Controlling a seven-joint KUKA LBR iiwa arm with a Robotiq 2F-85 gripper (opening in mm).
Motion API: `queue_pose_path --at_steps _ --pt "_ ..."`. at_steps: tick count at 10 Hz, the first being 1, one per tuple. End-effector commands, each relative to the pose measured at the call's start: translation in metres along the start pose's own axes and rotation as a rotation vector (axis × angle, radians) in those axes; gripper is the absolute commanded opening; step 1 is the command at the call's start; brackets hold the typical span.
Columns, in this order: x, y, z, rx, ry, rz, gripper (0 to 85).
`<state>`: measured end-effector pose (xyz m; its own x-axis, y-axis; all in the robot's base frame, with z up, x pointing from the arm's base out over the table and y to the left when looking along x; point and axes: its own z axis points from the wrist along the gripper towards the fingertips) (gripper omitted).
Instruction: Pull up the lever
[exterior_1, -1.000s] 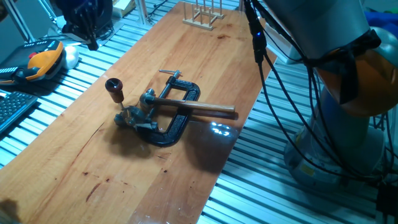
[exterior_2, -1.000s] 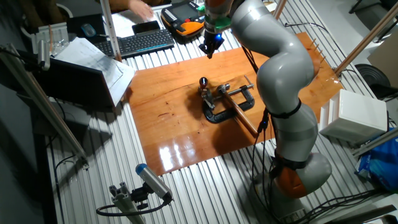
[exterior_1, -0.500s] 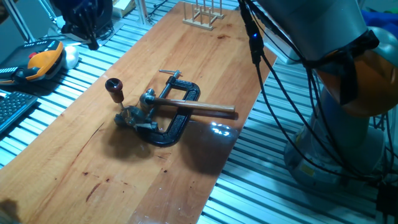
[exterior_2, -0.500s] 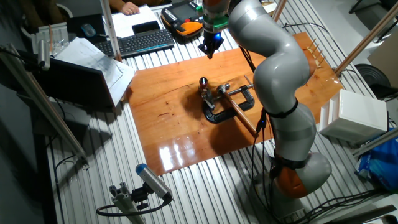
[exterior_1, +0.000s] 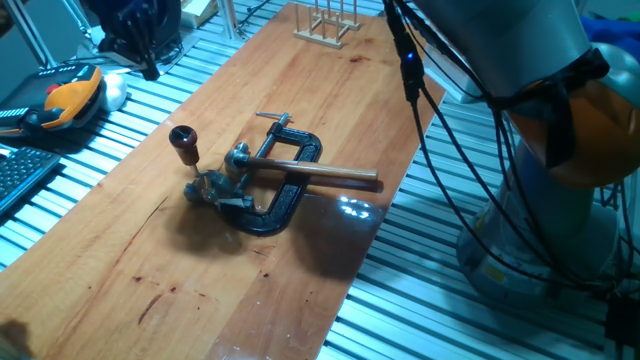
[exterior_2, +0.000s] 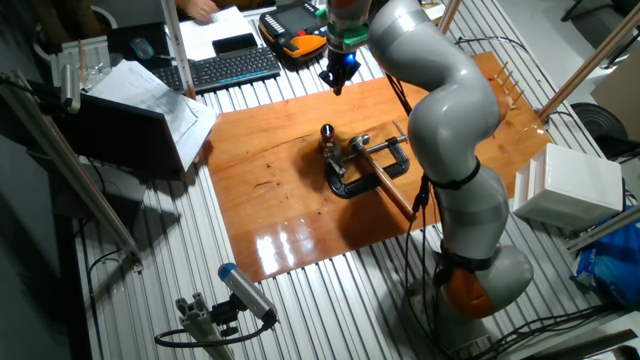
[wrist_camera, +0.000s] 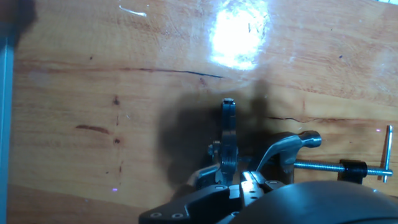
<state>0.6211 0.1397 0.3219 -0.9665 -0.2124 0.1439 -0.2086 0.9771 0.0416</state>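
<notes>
- Showing the start of the reach: the gripper (exterior_1: 148, 66) hangs above the far edge of the wooden board (exterior_1: 300, 80), well apart from the lever (exterior_1: 187, 150). Its fingers stand together.
- The lever sits near the middle of the board. Its dark knob (exterior_2: 327, 131) stands on a thin silver arm above the pivot mechanism (exterior_1: 215, 187), and a black C-clamp (exterior_1: 285, 195) lies flat on the board beside it.
- Risk 1, wrong target: the long brown rod (exterior_1: 320, 173) and the clamp's T-bar screw (wrist_camera: 348, 167) lie just beside the mechanism. A descent offset toward them would probably catch one of them instead of the knob.
- Risk 2, slip: the knob is small and rounded. A shallow or off-centre grasp could likely slide off once upward force is applied.
- Risk 3, strain: the lever pivots, so a straight vertical pull that ignores the arc may shift the fixture on the board.
- Risk 4, collision: a steep approach could strike the knob from above and push the lever down.
</notes>
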Motion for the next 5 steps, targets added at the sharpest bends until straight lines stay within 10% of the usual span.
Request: queue_pose_path --at_steps 1,5 --pt "0.0006 0.0004 -0.0003 0.0 0.001 0.002 0.0" --pt "0.0019 0.0049 -0.0001 -0.004 -0.003 -0.004 0.0"
